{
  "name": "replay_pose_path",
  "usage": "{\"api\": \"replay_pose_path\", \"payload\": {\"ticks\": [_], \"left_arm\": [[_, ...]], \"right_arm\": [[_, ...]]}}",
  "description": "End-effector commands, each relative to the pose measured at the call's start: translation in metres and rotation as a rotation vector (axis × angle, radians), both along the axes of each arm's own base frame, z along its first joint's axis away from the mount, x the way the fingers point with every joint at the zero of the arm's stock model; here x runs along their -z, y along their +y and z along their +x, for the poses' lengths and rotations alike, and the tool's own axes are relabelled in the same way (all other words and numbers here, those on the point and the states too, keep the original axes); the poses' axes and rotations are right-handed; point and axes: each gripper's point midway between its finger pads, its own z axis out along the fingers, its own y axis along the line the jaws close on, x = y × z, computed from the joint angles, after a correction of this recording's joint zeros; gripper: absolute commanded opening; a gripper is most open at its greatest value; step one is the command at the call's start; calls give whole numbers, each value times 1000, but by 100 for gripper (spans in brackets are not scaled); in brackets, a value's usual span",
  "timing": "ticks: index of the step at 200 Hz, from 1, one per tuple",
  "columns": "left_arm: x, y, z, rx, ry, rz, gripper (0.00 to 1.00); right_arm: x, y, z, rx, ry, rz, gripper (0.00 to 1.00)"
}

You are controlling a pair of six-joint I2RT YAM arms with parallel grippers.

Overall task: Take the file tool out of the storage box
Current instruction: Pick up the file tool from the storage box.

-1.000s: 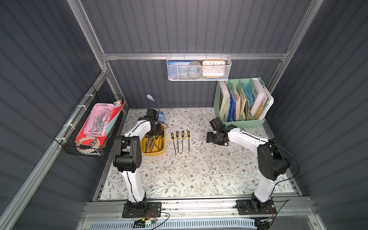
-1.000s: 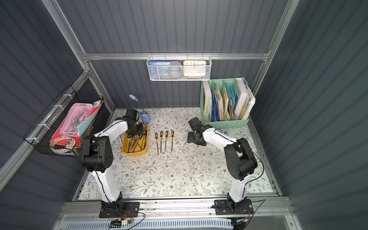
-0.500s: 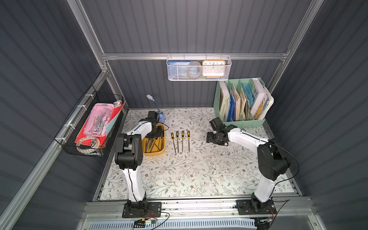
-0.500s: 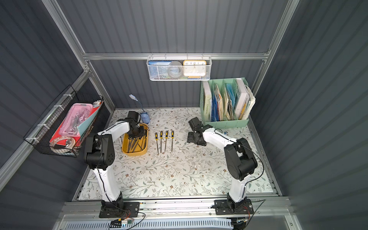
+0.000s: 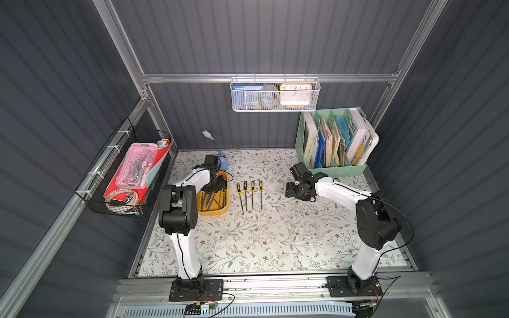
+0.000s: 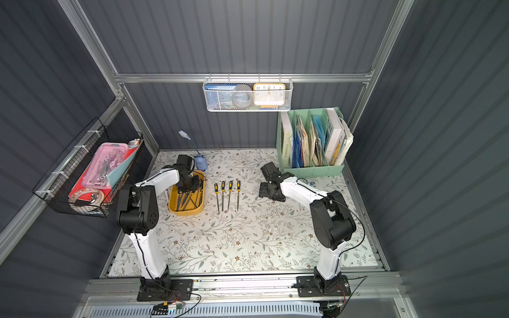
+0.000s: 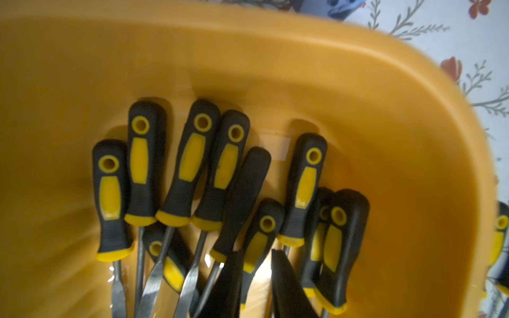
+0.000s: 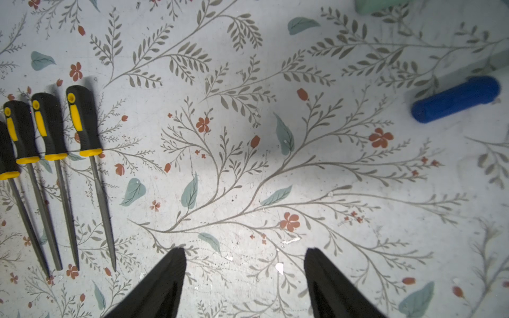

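The storage box [image 5: 212,212] [image 6: 186,213] is a mustard-yellow tub at the mat's left, holding several file tools with black-and-yellow handles. My left gripper [image 5: 213,189] [image 6: 189,190] reaches down into it. In the left wrist view the left gripper [image 7: 254,252] straddles one file handle [image 7: 263,228]. One finger lies against the handle and a bright gap shows at the other, so the jaws stand narrowly open. Several files [image 5: 249,192] [image 8: 82,124] lie in a row on the mat beside the box. My right gripper [image 8: 245,252] [image 5: 289,190] hovers open over bare mat, holding nothing.
A mint-green file organiser [image 5: 333,143] stands at the back right. A black wire basket [image 5: 124,170] hangs on the left wall and a white mesh basket [image 5: 275,95] on the back rail. A blue cylinder [image 8: 454,99] lies near the organiser, and a small blue lamp [image 5: 223,163] stands behind the box.
My left gripper has sunk deeper into the box and its jaws have narrowed round a file handle. The right arm has not moved.
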Motion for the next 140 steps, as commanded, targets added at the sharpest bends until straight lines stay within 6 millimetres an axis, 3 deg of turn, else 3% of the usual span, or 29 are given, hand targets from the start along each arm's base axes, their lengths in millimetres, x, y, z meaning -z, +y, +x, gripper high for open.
{"api": "replay_pose_path", "payload": {"ticks": [1,12,15,22,55,82,119,123,140], "left_arm": [[-2,4,-12,1,26,21,22],[-3,5,-12,0,22,25,22],[7,5,-21,-1,53,26,22],[11,6,-24,-4,62,26,24],[18,11,-27,-23,84,54,36],[19,11,-26,-27,83,53,36],[19,12,-23,-31,86,57,24],[9,12,-12,-33,54,56,22],[4,13,-5,-34,41,61,17]], "right_arm": [[13,-5,-7,14,36,-21,73],[13,-5,-8,17,35,-21,74],[13,-5,-8,17,34,-20,73],[13,-5,-7,18,32,-20,73],[13,-5,-8,13,33,-22,74],[12,-5,-8,12,34,-21,74],[12,-5,-7,13,33,-22,73],[12,-4,-7,12,33,-21,73],[12,-4,-7,12,32,-22,74]]}}
